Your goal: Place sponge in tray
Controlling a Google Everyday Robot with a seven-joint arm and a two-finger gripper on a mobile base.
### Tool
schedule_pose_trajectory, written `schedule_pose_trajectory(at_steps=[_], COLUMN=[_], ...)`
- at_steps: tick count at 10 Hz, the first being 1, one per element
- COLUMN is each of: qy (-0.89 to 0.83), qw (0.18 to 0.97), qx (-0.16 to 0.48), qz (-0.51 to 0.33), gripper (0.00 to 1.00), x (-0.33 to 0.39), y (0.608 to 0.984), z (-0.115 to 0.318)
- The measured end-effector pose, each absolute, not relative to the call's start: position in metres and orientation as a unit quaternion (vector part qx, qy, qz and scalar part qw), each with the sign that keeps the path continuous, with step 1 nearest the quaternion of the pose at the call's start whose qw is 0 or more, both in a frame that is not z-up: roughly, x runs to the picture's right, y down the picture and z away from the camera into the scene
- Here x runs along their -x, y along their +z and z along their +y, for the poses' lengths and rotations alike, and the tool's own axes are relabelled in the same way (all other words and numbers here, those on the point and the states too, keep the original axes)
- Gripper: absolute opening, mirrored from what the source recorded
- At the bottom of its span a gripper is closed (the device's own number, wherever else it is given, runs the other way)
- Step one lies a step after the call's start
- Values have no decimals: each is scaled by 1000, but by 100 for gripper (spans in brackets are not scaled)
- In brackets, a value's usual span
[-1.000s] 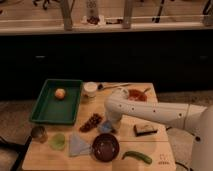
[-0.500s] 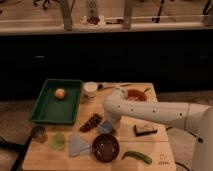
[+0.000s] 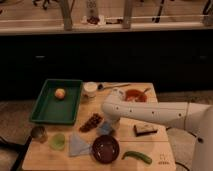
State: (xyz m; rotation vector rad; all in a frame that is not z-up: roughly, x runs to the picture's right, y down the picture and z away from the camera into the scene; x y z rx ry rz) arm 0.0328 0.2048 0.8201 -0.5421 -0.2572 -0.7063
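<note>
The sponge (image 3: 145,130), a dark block with a pale underside, lies on the wooden table right of centre. The green tray (image 3: 47,112) sits at the table's left and holds a small yellow-orange fruit (image 3: 60,93). My white arm reaches in from the right and bends down at the table's middle. My gripper (image 3: 106,128) hangs just above the table, left of the sponge and apart from it, next to a brown bunch-like item (image 3: 91,121). It is right of the tray's near right corner.
A white cup (image 3: 90,89) and a red bowl (image 3: 135,95) with a spoon stand at the back. A dark bowl (image 3: 105,148), blue cloth (image 3: 77,144), green vegetable (image 3: 137,157), green cup (image 3: 58,141) and a can (image 3: 38,133) line the front.
My gripper has stayed almost still near the table's middle. The sponge and the other objects have not moved.
</note>
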Motion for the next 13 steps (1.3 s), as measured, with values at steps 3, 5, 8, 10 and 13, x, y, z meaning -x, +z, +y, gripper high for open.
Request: schedule_pose_trajectory(at_steps=[3, 5, 8, 10, 13], qy=[-348, -356, -370, -379, -396], qw=[891, 886, 877, 873, 865], qx=[259, 260, 265, 264, 265], qz=[-135, -144, -154, -156, -157], gripper=[10, 0, 0, 0, 0], x=[-26, -19, -6, 2, 16], y=[818, 816, 810, 803, 793], z=[198, 191, 181, 172, 157])
